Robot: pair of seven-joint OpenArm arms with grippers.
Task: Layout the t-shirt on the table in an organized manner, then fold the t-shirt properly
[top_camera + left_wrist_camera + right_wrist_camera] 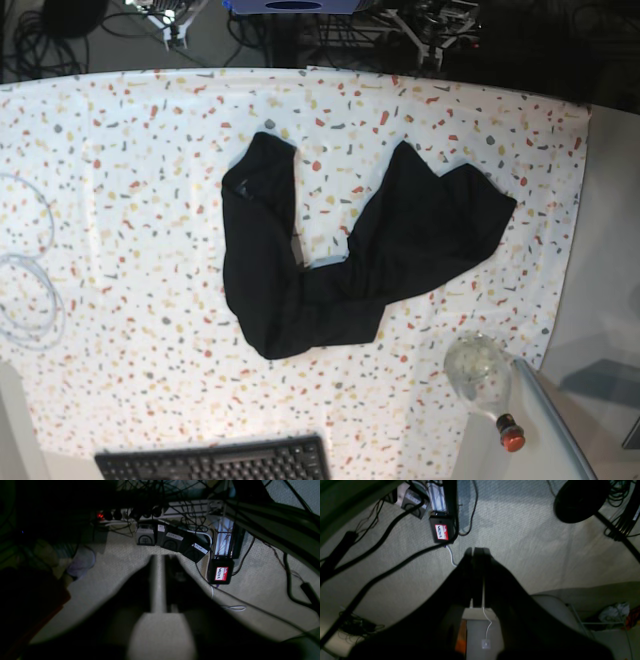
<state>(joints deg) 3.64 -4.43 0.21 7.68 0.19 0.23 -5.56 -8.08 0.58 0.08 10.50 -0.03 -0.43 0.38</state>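
Left pincer (158, 582) slightly parted, empty | right pincer (477, 575) closed, empty | t-shirt (340, 255) bunched U-shape

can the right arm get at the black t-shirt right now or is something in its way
Probably yes. The t-shirt lies crumpled in the open on the table, nothing on top of it. The right tool is shut and off the table over carpet, so it must swing in first.

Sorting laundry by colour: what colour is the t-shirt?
Plain black t-shirt, clearest in the base view.
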